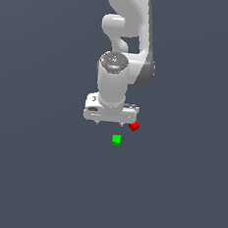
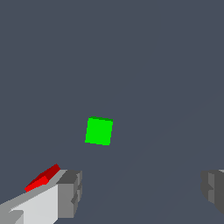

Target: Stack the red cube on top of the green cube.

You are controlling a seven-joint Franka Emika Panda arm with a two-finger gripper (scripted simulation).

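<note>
So in the exterior view the gripper (image 1: 110, 122) hangs low over the dark floor (image 1: 36, 177), and the red cube (image 1: 133, 126) sits right at its edge toward the exterior view's right, basically tucked against the hand's corner rather than under the middle of it. The green cube (image 1: 116, 140) lies just beside the red one, a bit nearer the camera and slightly toward the exterior view's left. Both are tiny next to the white hand, plain bright colours, no markings. The red one looks turned at an angle, corner toward us; the green one sits squarer.

Wrist view makes it clearer: the fingers (image 2: 70, 192) are spread wide with nothing between them, and the red cube (image 2: 43, 178) peeks out on the outer side of one finger, not in the gap. The green cube (image 2: 99, 131) shows as a flat square, well clear of the fingers.

My read: the hand has to shift sideways toward the red cube and probably twist to match its faces before closing
</note>
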